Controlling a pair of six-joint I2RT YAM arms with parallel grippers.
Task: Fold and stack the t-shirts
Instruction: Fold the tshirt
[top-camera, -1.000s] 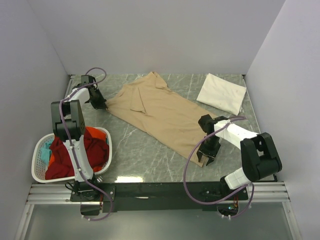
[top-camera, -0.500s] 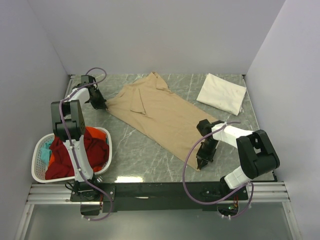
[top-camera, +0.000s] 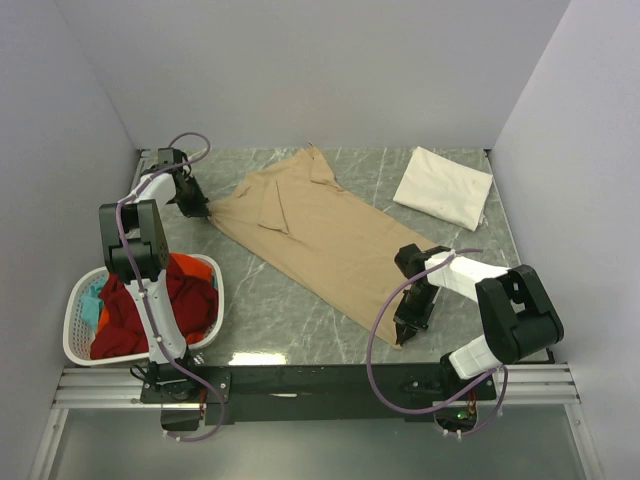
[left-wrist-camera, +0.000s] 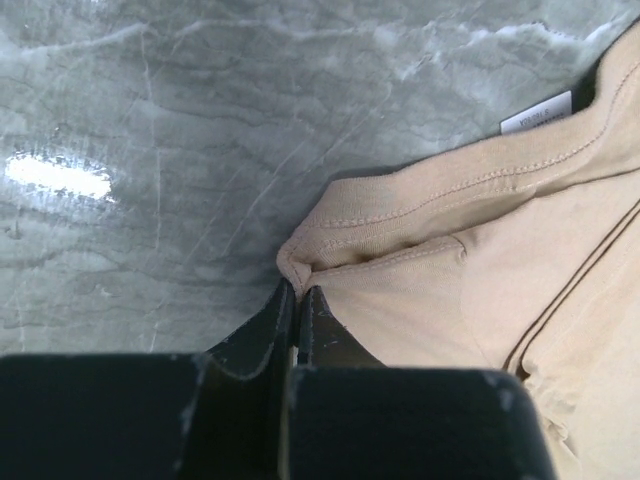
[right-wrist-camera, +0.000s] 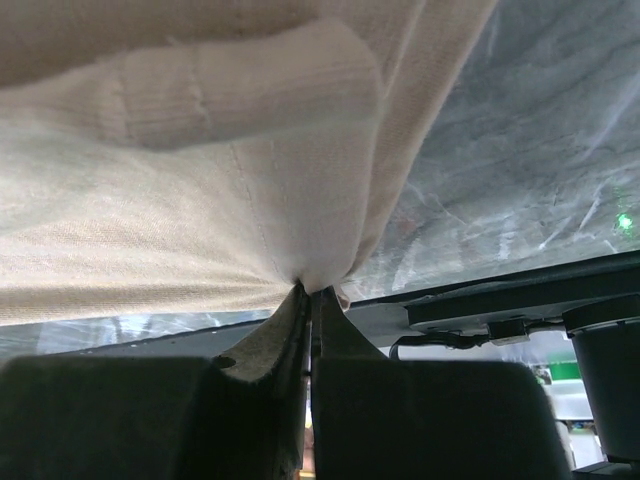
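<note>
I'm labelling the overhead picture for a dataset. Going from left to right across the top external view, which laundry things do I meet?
white laundry basket → tan t-shirt, spread out → cream t-shirt, folded

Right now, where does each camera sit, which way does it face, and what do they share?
Top external: fixed above and behind the bases, looking down at the table; the left arm, right arm, tan t-shirt, cream t-shirt and laundry basket show.
Left wrist: on the left arm, facing past the left gripper, shut on the tan t-shirt's edge.
Right wrist: on the right arm, facing past the right gripper, shut on another edge.
Shared: all three show the tan t-shirt.
</note>
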